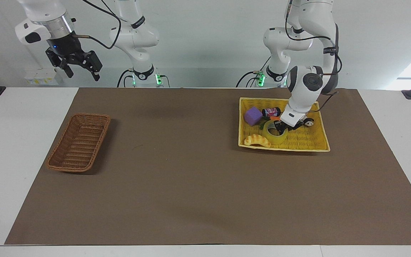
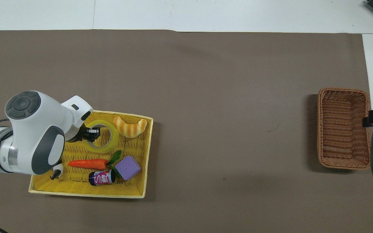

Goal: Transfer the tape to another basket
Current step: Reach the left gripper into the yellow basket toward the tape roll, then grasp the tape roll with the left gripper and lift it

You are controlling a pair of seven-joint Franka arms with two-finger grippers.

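Note:
The tape is a translucent yellow roll in the yellow basket, beside the croissant toy. My left gripper is shut on the roll's wall, with one finger in its core, and the roll still lies on the basket's floor. From overhead the tape and the left gripper show below the arm's wrist. The brown wicker basket stands empty at the right arm's end of the table and also shows in the overhead view. My right gripper waits open, high above that end.
The yellow basket also holds a croissant toy, a carrot, a purple cube and a small can. A brown mat covers the table between the two baskets.

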